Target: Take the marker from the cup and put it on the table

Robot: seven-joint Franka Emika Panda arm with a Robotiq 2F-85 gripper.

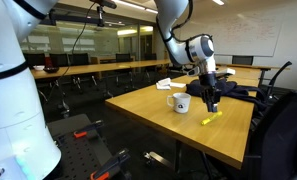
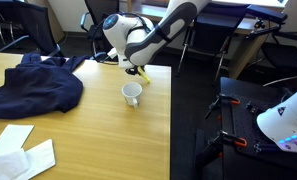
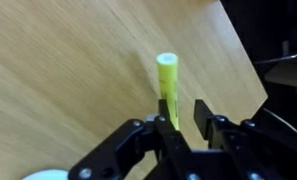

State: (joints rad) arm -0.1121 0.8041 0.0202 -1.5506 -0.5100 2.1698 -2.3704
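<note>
My jaws are apart and point down at the counter just beside the cup. The marker sits between them. In the wrist view its near end is tucked between my fingers and the rest of its yellow body runs out over the wood, away from the cup. A strip of bare counter shows between the marker and the finger farther from the cup, so I am not clamped on it. It lies close against the finger nearer the cup, but I cannot tell if it touches.

In an exterior view the marker is out of the cup and low on the wood just beside it. It lies at a slant directly under my fingertips. I cannot tell if its whole length rests flat. The marker and the cup do not touch.

The cup stands upright, mouth up, on the counter. The marker is past it, toward the counter's corner. A sliver of white at the bottom edge of the wrist view looks like the cup's rim.

On the other side of the cup from the marker, a dark blue cloth lies crumpled on the wood. White sheets of paper lie well apart from the cup.
</note>
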